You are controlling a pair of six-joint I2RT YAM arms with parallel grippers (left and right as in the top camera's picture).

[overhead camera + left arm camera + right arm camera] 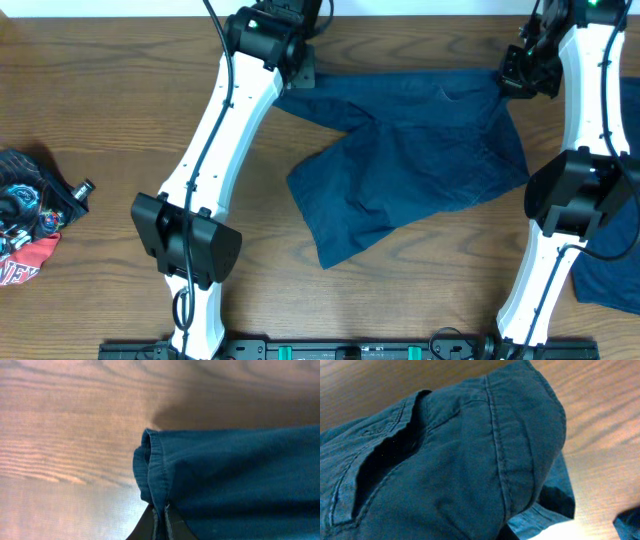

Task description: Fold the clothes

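Fingers on both arms are clenched. Findings run left to right across the bench [100, 110].

Far left edge: a heap of printed cloth [25, 230] in black, red and teal, partly out of frame. A small black object [82, 188] lies just beside it, well apart from the arms.

Left fingers [300, 72]: at the far side of the bench, on the far left corner of the shorts [420, 150]. The wrist view shows them pinched tight on a stitched hem [150, 467], which is bunched and turned over just ahead of the tips. Bare wood lies beyond it.

Shorts: dark navy, plain, held up by the far edge between the two arms. The far edge runs from one set of fingers to the other. The cloth spreads toward the near side and ends in a corner left of centre. It is creased, with a ridge running diagonally down from the left corner. Not yet folded.

Right fingers [518, 78]: at the far right corner of the shorts. In the wrist view the tips are hidden, because cloth fills the frame and is raised close to the camera. A double-stitched seam [497, 450] and a gaping pocket slit [385, 465] are visible. The grasp on the shorts is judged from the overhead position and the lifted cloth.

Near right: a second navy garment [608, 285] lies by the base of the right arm, cut off by the frame edge and apart from the shorts.
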